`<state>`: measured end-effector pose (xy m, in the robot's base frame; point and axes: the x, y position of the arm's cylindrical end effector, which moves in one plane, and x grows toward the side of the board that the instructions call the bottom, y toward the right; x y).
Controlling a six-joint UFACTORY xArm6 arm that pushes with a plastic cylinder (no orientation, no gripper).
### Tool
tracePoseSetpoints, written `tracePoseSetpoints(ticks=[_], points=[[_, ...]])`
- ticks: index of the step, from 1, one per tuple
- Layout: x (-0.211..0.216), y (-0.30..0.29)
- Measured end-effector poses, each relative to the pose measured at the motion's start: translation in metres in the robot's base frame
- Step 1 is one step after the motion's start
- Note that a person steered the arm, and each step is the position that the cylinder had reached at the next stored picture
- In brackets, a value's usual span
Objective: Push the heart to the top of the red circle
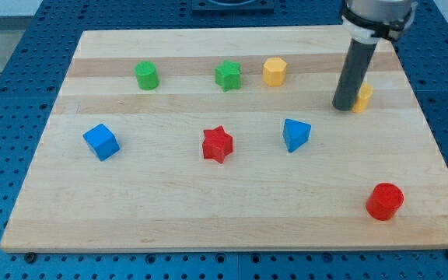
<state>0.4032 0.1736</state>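
My tip (344, 106) has no fingers and holds nothing; it touches the yellow heart (362, 97), mostly hidden behind it, well above the red circle (384, 201). Risk: an off-centre push could spin the heart sideways off the board (208, 225) edge. Count: two yellow, two green, two blue, two red blocks.

On the bench (208, 222), my tip (342, 107) touches the yellow block (365, 98) on its right. The blue triangle (295, 134) lies just below-left of my tip, and the red circle (384, 201) well below-right. The yellow hexagon (274, 71), green star (227, 75) and green cylinder (146, 75) run up-left. The red star (217, 144) and blue cube (101, 141) lie far left.
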Motion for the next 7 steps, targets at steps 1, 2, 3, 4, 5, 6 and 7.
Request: tracePoseSetpoints(ticks=[1,2,3,4,5,6,7], points=[[-0.047,-0.013],[-0.093,-0.006],[-0.089,0.022],[-0.049,0.037],[-0.007,0.038],[0.031,0.037],[0.057,0.037]])
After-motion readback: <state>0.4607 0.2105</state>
